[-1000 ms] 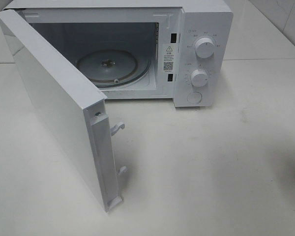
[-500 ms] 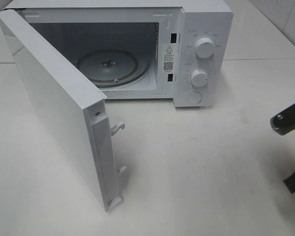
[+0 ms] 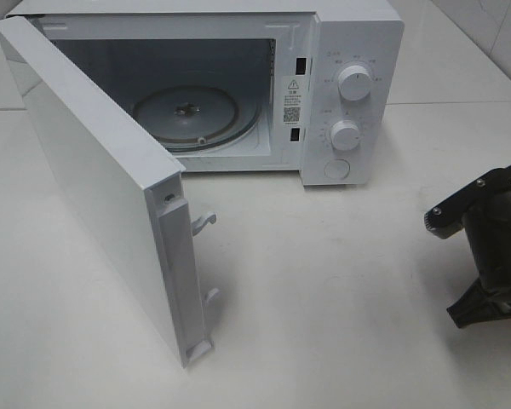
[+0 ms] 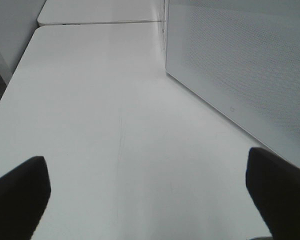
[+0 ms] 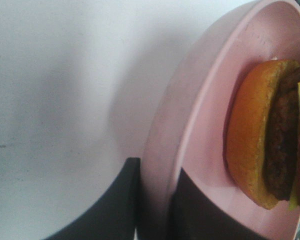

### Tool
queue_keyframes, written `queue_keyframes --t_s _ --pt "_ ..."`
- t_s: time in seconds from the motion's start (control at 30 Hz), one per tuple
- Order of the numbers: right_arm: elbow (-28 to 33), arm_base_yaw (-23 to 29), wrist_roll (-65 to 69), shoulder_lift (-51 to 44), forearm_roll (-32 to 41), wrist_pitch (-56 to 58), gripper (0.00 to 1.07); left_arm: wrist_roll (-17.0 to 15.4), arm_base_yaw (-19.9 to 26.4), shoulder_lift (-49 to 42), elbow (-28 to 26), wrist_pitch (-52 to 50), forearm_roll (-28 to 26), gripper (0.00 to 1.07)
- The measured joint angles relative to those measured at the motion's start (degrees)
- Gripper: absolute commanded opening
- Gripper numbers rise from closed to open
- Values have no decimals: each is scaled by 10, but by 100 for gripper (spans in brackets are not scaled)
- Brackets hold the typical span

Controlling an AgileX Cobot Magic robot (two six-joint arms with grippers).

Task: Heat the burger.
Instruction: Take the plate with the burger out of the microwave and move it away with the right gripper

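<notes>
**Pink plate clamped, microwave door open**

Pink plate [image 5: 200, 125] carried the burger [image 5: 270, 135] — its rim was pinched between the right gripper [image 5: 152, 200] fingers, above the white table [image 3: 341, 298]. The right arm entered from the right edge of the overhead view. The left gripper [image 4: 145, 200] stood wide apart and held nothing — beside the open door [image 3: 102, 187] of the microwave [image 3: 358, 51].

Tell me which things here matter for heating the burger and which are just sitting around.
Part of the job:
- burger, on the pink plate
- right gripper, shut on the plate's rim
- microwave, door swung open, glass turntable bare

Not in use:
- left gripper, open over bare table beside the door
</notes>
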Motion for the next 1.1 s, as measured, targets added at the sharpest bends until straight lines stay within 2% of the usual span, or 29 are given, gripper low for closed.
queue_keyframes --t_s 0.33,0.5,0.57,0.6,0.63,0.67,0.73,0.77,0.8,0.83,1.0,1.1 --pt "-4 -50 25 62 -13 -57 4 0 0 0 0 0 0 100" --pt "-7 -73 49 89 -29 -61 8 0 0 0 0 0 0 100" --pt "-11 -80 54 93 -29 -58 15 0 0 0 0 0 0 100" --pt "-11 -80 54 93 -29 -58 15 0 0 0 0 0 0 100" --pt "-11 -80 54 93 -30 -58 21 0 0 0 0 0 0 100" --pt "-11 -80 54 93 -30 -58 21 0 0 0 0 0 0 100" --pt "-13 -80 44 93 -29 -52 34 0 0 0 0 0 0 100" --pt "-13 -80 44 93 -29 -52 34 0 0 0 0 0 0 100" --pt "-13 -80 30 87 -17 -50 43 0 0 0 0 0 0 100" --pt "-13 -80 22 81 -13 -50 46 0 0 0 0 0 0 100" --pt "-12 -80 -17 34 26 -51 55 0 0 0 0 0 0 100" --pt "-15 -80 -41 10 50 -57 55 0 0 0 0 0 0 100"
